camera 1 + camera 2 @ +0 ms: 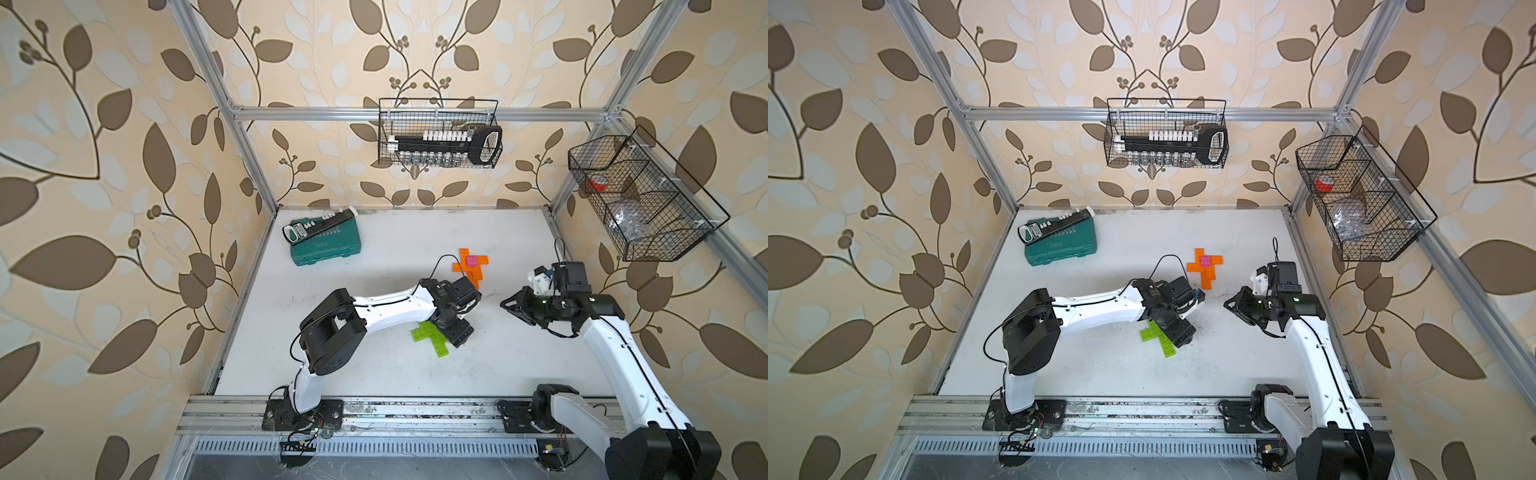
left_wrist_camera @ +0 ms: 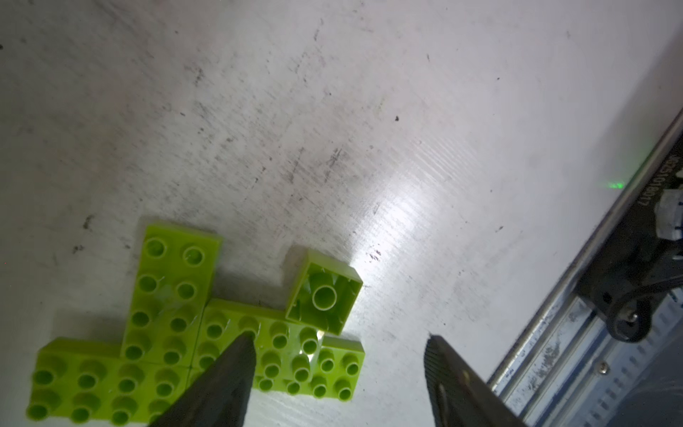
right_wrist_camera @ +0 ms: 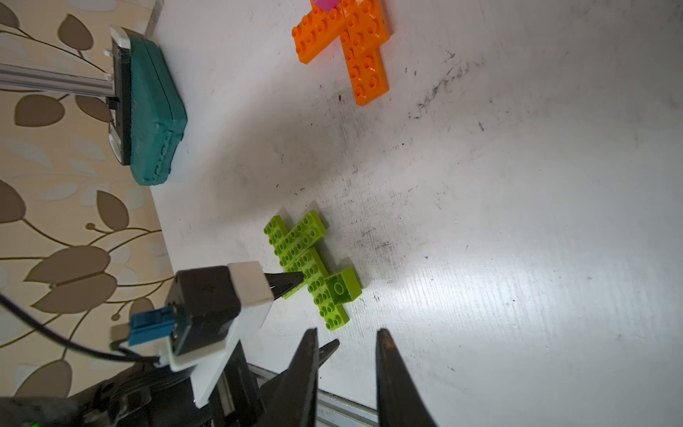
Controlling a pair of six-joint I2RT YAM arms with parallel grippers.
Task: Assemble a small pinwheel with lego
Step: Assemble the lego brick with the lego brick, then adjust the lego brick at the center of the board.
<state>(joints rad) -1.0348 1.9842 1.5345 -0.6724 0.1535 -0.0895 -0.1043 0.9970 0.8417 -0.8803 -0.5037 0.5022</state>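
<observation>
Setting: a scuffed white table (image 1: pixel 374 374) inside a metal frame, with leaf-patterned walls around it.
Green lego cluster (image 1: pixel 430 338) (image 1: pixel 1158 338): several lime green bricks lie flat on the table, studs up and pressed edge to edge in an uneven cross shape. It sits near the middle of the table and serves as the reference point for everything below.
Small green brick (image 2: pixel 323 295) (image 3: pixel 342 288): a square piece touching one edge of the green cluster, turned upside down so its hollow underside faces up.
Left gripper (image 2: pixel 339 336): it hangs directly over the green cluster with its jaws spread wide and nothing held. In the left wrist view one fingertip (image 2: pixel 244 347) overlaps the bricks, and the other stands over bare table just beside the cluster.
Right gripper (image 3: pixel 347 332): it is near the green cluster on the right arm's side, apart from it and pointing toward it. Its jaws are slightly parted with only bare table between them.
Orange lego cross (image 1: pixel 469 268) (image 1: pixel 1204 268): orange bricks joined in a cross, lying beyond the green cluster toward the back wall, well apart from it.
Pink brick (image 1: pixel 471 261) (image 1: pixel 1205 261): it sits on top of the orange cross at its centre, so it too is beyond the green cluster.
Teal tool case (image 1: pixel 328 245) (image 1: pixel 1063 245): it is closed and lies far from the green cluster, in the back corner on the left arm's side.
</observation>
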